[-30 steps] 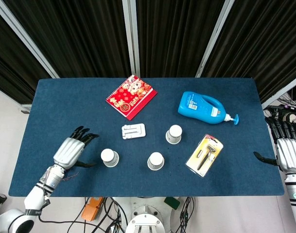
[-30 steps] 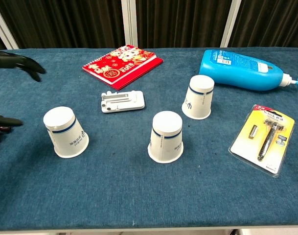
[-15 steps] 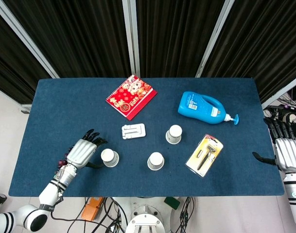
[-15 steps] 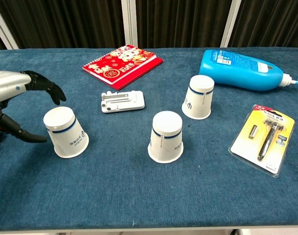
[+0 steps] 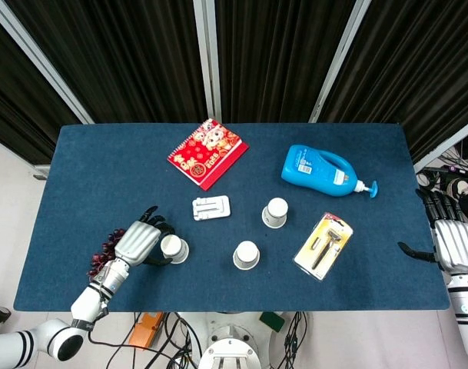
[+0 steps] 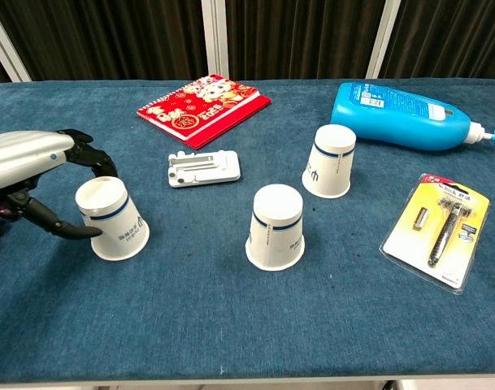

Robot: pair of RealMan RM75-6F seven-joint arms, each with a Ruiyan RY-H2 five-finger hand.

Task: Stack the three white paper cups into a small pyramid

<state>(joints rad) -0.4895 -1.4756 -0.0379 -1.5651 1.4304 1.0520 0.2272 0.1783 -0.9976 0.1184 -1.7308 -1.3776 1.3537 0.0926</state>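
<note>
three white paper cups stand upside down on the dark blue cloth-covered table (image 5: 80, 177), none stacked; leftmost white paper cup (image 6: 111, 218) near the front left, middle white paper cup (image 6: 275, 226) near the front centre, rear white paper cup (image 6: 330, 161) behind and right of it, all apart from one another; left hand (image 5: 138, 243) at the leftmost cup, dark fingers (image 6: 83, 146) curved around its far side and the thumb reaching its near side, cup between them; whether they press on the cup or only frame it, cannot tell; cup's rim rests on the cloth; right hand (image 5: 452, 243) off the table's right edge, fingers spread, holding nothing; red patterned booklet (image 6: 204, 110) at the back; small white plastic bracket (image 6: 202, 169) in front of it; blue pump bottle (image 6: 403, 116) lying on its side at back right; razor in a yellow blister pack (image 6: 436, 229) at front right.
</note>
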